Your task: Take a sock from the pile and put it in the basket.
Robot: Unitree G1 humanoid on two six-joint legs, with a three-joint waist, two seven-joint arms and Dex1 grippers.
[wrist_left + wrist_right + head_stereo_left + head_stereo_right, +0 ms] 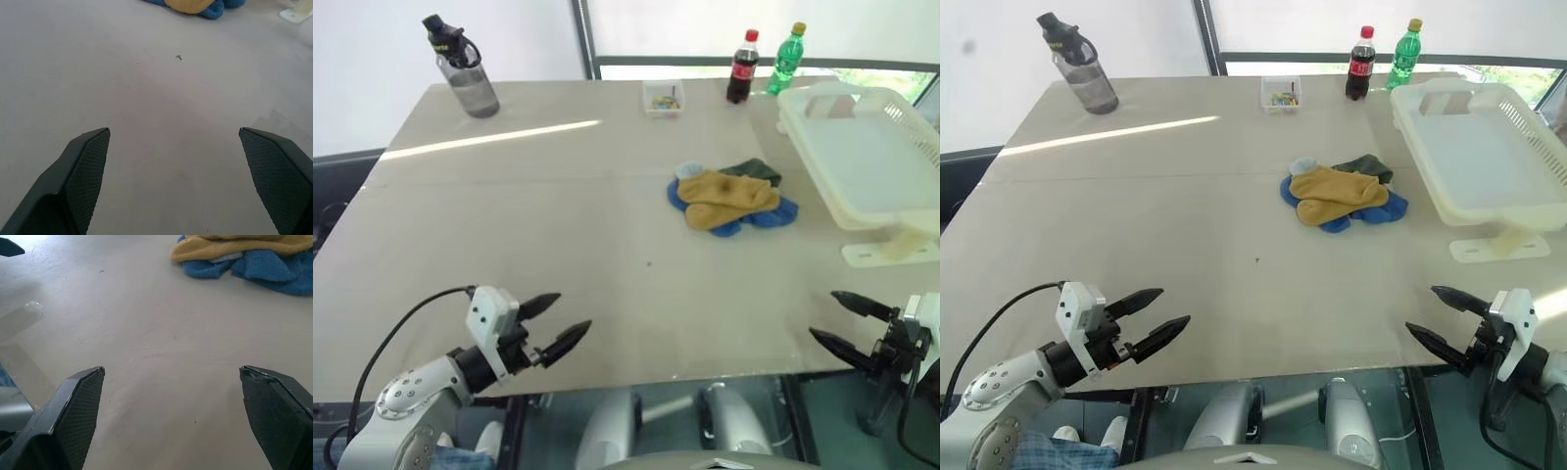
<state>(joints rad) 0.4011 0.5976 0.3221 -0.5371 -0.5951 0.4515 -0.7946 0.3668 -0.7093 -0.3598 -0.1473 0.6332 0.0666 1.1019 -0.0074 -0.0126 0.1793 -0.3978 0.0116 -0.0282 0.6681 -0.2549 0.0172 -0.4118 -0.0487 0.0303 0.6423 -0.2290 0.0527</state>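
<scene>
The left gripper (pixel 558 323) hangs over the near left part of the table (pixel 509 225), and its two black fingers are spread wide apart with nothing between them. The right gripper (pixel 842 321) hangs over the near right edge of the table, and its fingers are spread wide too, holding nothing. Both point in toward the middle of the table. Farther out, past the bare tabletop, lies the pile (pixel 731 199) of socks. A mustard yellow sock is on top, blue socks peek out from under it, a dark green one sits at the back and a bit of light grey shows at the back left. The pile is well apart from both grippers. Just to the right of the pile sits the basket (pixel 901 117), big and cream-white with slots in its side, and it has no sock in it. At the far edge of the table stand a small clear box (pixel 663 99) with coloured bits, a dark cola bottle (pixel 741 68) with a red cap, and a green bottle (pixel 786 59) with a yellow cap. Far off on the left stands a grey water bottle (pixel 465 69) with a black lid.
</scene>
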